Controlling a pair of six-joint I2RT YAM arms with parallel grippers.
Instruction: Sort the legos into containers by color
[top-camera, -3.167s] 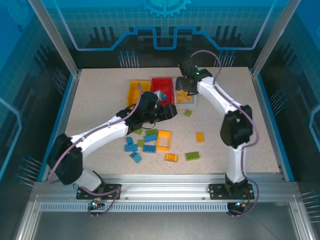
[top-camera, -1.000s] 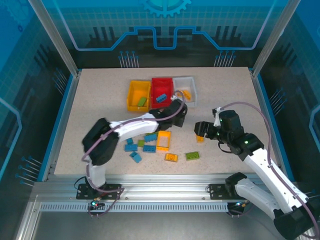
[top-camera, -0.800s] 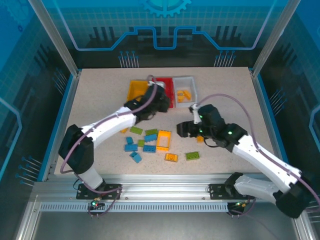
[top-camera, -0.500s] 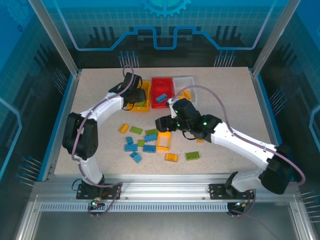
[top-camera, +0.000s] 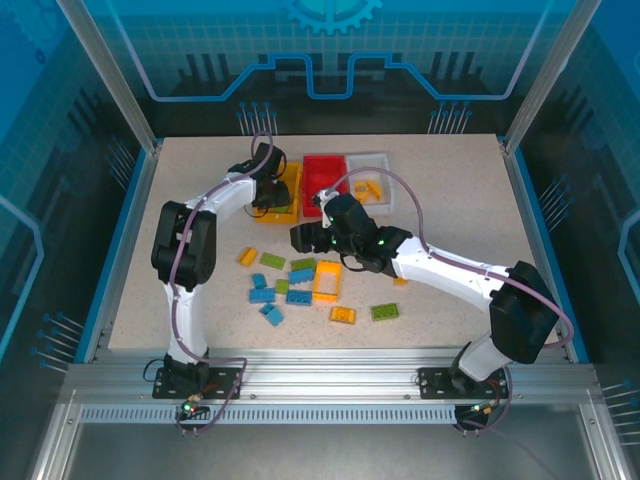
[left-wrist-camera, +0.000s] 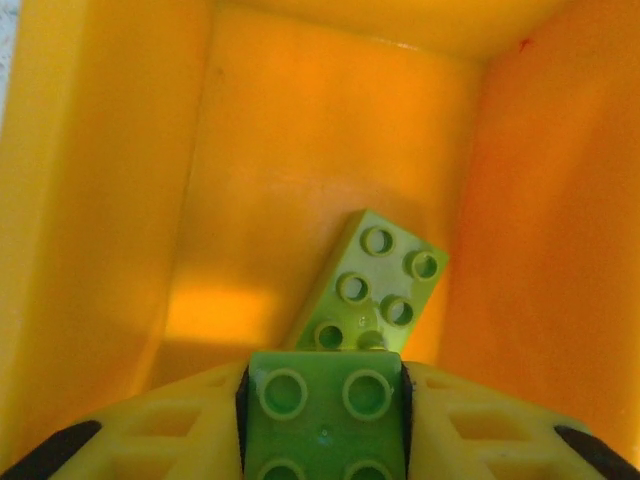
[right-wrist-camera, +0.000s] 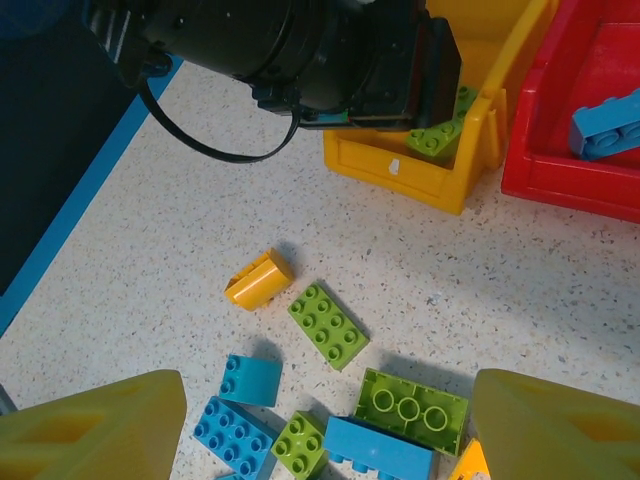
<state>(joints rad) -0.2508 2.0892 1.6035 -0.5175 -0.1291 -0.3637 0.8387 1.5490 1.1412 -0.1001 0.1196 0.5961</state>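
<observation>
My left gripper (top-camera: 272, 198) reaches down into the yellow container (top-camera: 291, 178) and is shut on a small green lego (left-wrist-camera: 325, 410). Just beyond that brick, a longer green lego (left-wrist-camera: 378, 283) lies on the bin floor. The red container (top-camera: 325, 172) and the white container (top-camera: 372, 178) stand to the right. My right gripper (top-camera: 303, 239) hovers open above the loose pile, with nothing between its fingers (right-wrist-camera: 90, 430). Under it lie an orange-yellow lego (right-wrist-camera: 258, 279), a green lego (right-wrist-camera: 328, 325), an upturned green lego (right-wrist-camera: 410, 408) and blue legos (right-wrist-camera: 232, 435).
A blue lego (right-wrist-camera: 608, 125) lies in the red bin (right-wrist-camera: 560, 175). More bricks are scattered nearer the arms: an orange frame piece (top-camera: 327, 281), an orange one (top-camera: 343, 315), a green one (top-camera: 384, 312). The left arm's dark wrist (right-wrist-camera: 340, 60) hangs over the yellow bin (right-wrist-camera: 440, 175).
The left arm has swung from the table's middle back to the yellow bin with the green lego. The right arm has moved left, from the right side to above the pile.
</observation>
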